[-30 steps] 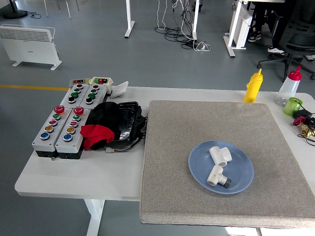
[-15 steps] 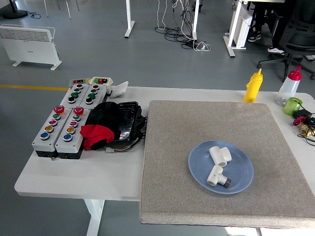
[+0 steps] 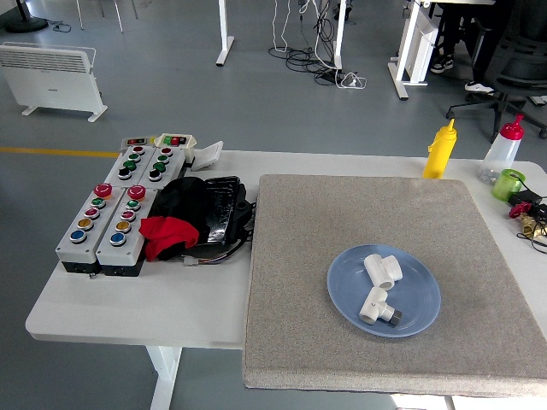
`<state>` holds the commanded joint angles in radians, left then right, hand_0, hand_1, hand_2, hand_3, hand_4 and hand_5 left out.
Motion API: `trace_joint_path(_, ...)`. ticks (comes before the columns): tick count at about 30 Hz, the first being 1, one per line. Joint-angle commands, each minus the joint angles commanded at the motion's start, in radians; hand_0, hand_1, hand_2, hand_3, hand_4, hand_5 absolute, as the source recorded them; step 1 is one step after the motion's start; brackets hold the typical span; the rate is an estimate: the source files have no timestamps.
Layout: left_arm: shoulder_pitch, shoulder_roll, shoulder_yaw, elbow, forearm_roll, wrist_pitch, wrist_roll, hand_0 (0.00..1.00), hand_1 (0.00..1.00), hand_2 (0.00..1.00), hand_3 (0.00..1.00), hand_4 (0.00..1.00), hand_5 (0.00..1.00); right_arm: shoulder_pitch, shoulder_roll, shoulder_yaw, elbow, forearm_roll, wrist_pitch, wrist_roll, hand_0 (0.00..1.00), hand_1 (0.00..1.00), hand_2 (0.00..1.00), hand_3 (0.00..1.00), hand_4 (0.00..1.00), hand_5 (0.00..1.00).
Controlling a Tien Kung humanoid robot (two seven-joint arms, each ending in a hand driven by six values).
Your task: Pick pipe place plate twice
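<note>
Neither of my hands nor arms shows in the head view, so I cannot tell whether either is wide, narrow or holding anything. The blue plate (image 3: 384, 290) sits on the grey mat (image 3: 342, 222), near the mat's centre, and its rim lies wholly on the mat. Two white pipe fittings lie inside the plate. The upper pipe fitting (image 3: 383, 268) rests toward the plate's 12 o'clock side, a short, stubby piece lying on its side. The lower pipe fitting (image 3: 375, 306) lies just below it, toward 6 o'clock of the plate, with a darker metal-looking end pointing toward 4 o'clock. The two fittings are just beside each other; I cannot tell whether they touch. The mat covers most of the right part of the white table (image 3: 111, 307) and overhangs its near edge. At 9 o'clock from the mat lies a bundle of black and red gear (image 3: 192, 218), touching or nearly touching the mat's left edge. Further toward 9 o'clock stand two grey button boxes (image 3: 102, 226) side by side, with a second pair of button boxes (image 3: 145, 162) beyond them at 12 o'clock. Past the mat's far edge, at 1 o'clock from the plate, stands a yellow squeeze bottle (image 3: 441, 149), upright, and to its right a clear bottle with a red cap (image 3: 502, 152), also upright.
</note>
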<state>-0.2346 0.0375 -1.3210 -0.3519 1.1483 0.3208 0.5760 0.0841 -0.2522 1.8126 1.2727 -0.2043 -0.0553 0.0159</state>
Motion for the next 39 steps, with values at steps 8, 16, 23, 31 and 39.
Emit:
trace_joint_path(8, -0.007, -0.001, -0.002, 0.000, 0.003, 0.000, 0.003, 0.656, 0.639, 0.607, 0.612, 0.352, 0.998, 0.005, 0.002, 0.005, -0.001, 0.000, -0.004, -0.003, 0.823, 0.781, 0.810, 0.804, 0.571, 0.503)
trace_joint_path(16, -0.012, -0.003, -0.002, 0.000, 0.006, -0.003, 0.004, 0.655, 0.639, 0.609, 0.611, 0.350, 0.998, 0.007, 0.003, 0.010, -0.003, 0.002, -0.010, -0.001, 0.818, 0.779, 0.810, 0.802, 0.568, 0.494)
trace_joint_path(23, -0.015, -0.003, -0.001, 0.000, 0.005, -0.004, 0.004, 0.655, 0.638, 0.608, 0.611, 0.348, 0.998, 0.008, 0.005, 0.011, -0.005, 0.004, -0.012, -0.003, 0.815, 0.772, 0.807, 0.800, 0.565, 0.485)
trace_joint_path(31, -0.008, -0.001, 0.025, 0.002, -0.031, 0.004, -0.009, 0.655, 0.638, 0.608, 0.611, 0.346, 0.998, 0.009, 0.005, 0.005, -0.008, 0.006, -0.016, -0.002, 0.807, 0.767, 0.806, 0.796, 0.559, 0.477)
trace_joint_path(39, 0.030, 0.001, 0.085, 0.011, -0.158, 0.020, -0.102, 0.654, 0.638, 0.611, 0.611, 0.346, 0.998, -0.003, 0.006, -0.003, -0.013, 0.004, -0.022, 0.000, 0.806, 0.767, 0.804, 0.796, 0.552, 0.459)
